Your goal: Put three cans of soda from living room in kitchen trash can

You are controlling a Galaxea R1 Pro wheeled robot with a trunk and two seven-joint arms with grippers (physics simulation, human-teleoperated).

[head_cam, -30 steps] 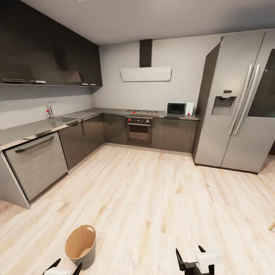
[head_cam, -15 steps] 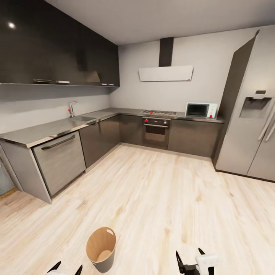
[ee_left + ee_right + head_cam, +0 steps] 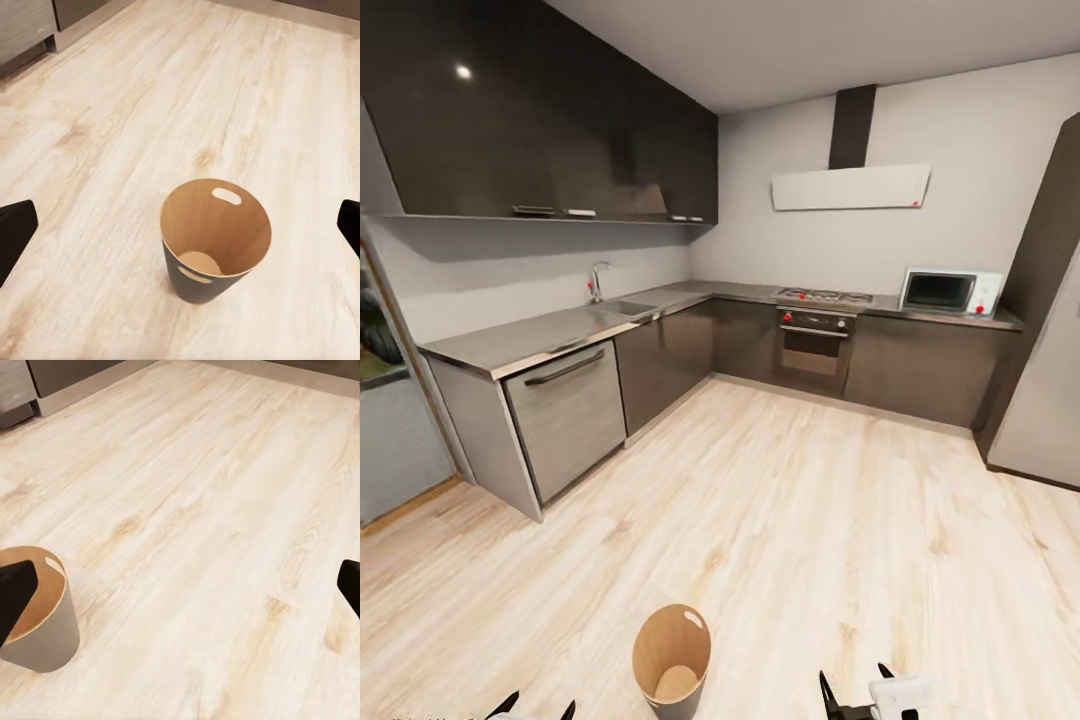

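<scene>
Head view takes in the kitchen (image 3: 760, 330) broadly: dark upper cabinets (image 3: 540, 120) across the upper left of the frame, a grey countertop (image 3: 550, 335) running below them to the built-in oven (image 3: 812, 342) at centre right, and a microwave (image 3: 950, 291) further right, all above a wide stretch of light wood floor (image 3: 810, 520). At the bottom centre stands the tash can (image 3: 672, 675), upright on the floor, its tan inside bare, with no soda cans lying in it that I can see. From the left wrist view the bucket (image 3: 215, 240) sits between the fingertips, ahead of them and apart from both. The left gripper (image 3: 536, 708) stands spread wide and holds nothing; the right gripper (image 3: 857, 690) likewise is parted and empty, with the bucket (image 3: 37, 611) off near one fingertip. With no cans in sight, I judge the sensible thing is to note the bucket's spot, turn clear of it without knocking it, and head for the living room.
</scene>
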